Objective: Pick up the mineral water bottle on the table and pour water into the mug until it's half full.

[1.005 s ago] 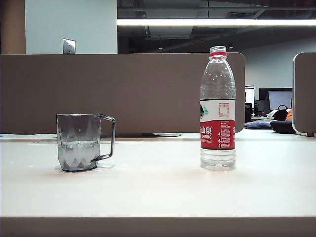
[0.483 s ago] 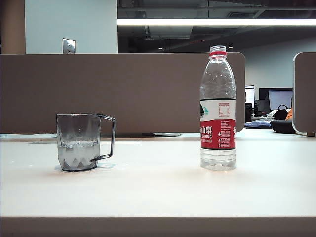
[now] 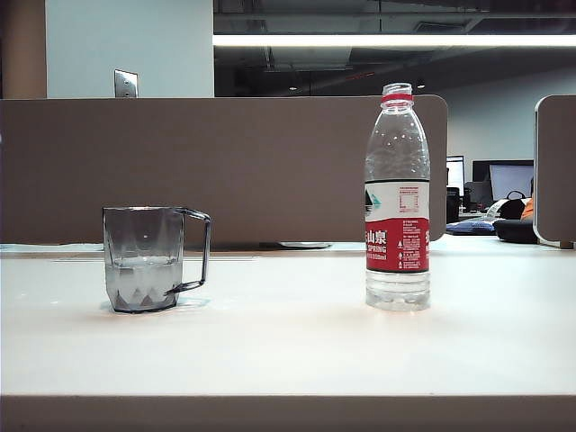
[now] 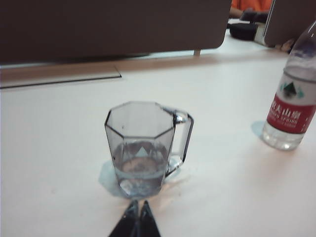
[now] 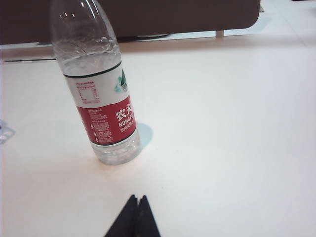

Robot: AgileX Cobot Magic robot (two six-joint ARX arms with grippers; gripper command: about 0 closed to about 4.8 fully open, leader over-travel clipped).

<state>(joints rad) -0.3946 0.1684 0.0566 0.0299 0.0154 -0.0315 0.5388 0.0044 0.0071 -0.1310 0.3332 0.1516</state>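
Left hand (image 4: 138, 213) pinched closed, empty, just short of the mug (image 4: 143, 148). Right hand (image 5: 137, 210) closed too, empty, near the bottle (image 5: 101, 94). Bottle upright on the desk (image 3: 288, 342), uncapped, well apart from mug; mug looks roughly half full already. If pouring more: spread the fingers, grip mid-label, tilt slowly.

I'm seeing a brown partition panel (image 3: 225, 171) standing behind the surface, a strip light (image 3: 396, 40) glowing overhead, monitors (image 3: 508, 180) sitting far right, a wall plate (image 3: 125, 84) showing upper left.
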